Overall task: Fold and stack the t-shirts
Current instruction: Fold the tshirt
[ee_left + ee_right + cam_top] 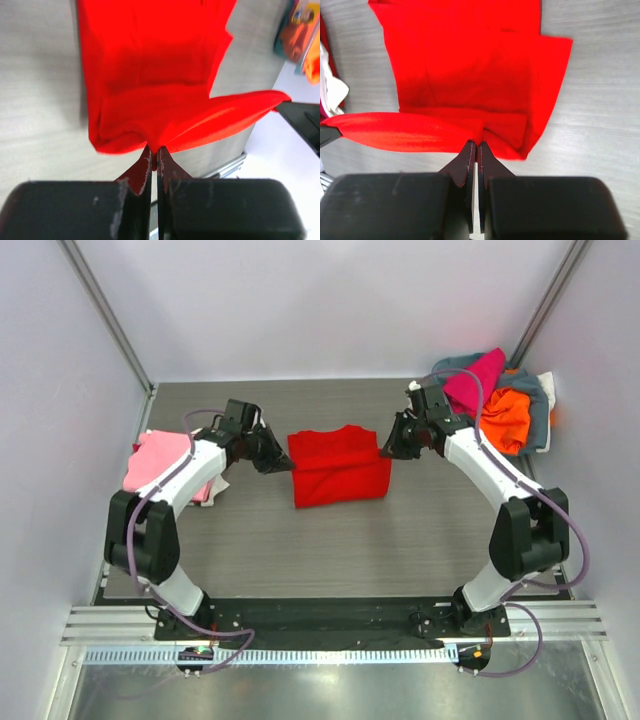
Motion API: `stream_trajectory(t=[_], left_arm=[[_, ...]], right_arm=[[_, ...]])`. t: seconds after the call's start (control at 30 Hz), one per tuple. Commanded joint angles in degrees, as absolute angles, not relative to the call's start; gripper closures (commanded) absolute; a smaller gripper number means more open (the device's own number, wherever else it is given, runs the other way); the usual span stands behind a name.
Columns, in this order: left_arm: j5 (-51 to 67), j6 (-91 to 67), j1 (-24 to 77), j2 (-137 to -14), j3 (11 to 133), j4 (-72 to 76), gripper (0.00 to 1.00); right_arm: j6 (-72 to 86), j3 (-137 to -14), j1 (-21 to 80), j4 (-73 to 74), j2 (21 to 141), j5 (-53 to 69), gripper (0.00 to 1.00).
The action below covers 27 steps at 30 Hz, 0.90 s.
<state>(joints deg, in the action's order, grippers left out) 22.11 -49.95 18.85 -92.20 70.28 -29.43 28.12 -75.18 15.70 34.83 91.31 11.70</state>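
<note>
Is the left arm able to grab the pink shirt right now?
Probably not yet. The left arm's jaws are shut on the red shirt's edge, so they are busy. The pink shirt lies close beside that arm, so after letting go it likely could.

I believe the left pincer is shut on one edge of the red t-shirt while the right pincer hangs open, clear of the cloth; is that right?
Not quite. The right pincer is not open or clear of the cloth. The right wrist view shows its jaws closed on an edge of the red t-shirt. The left pincer is indeed shut on the opposite edge.
</note>
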Motion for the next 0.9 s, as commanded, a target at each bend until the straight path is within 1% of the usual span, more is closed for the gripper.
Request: stream_trajectory(t=[0.0,0.6,0.87], left_arm=[[22.24,-48.16,16.53,-95.53,75.31,-29.97,1.00],[23.38,-49.57,11.34,-115.39,94.83,-29.62,1.00],[24.78,-49.48,10.11,-125.32,106.77,-30.85,0.99]], right_arm=[[26.28,-81.89,13.80,34.54,95.25,10.63,0.99],[27.16,-106.15,11.25,34.63,118.81,16.52,0.99],[28.56,-111.62,10.11,34.54,125.06,17.93,0.99]])
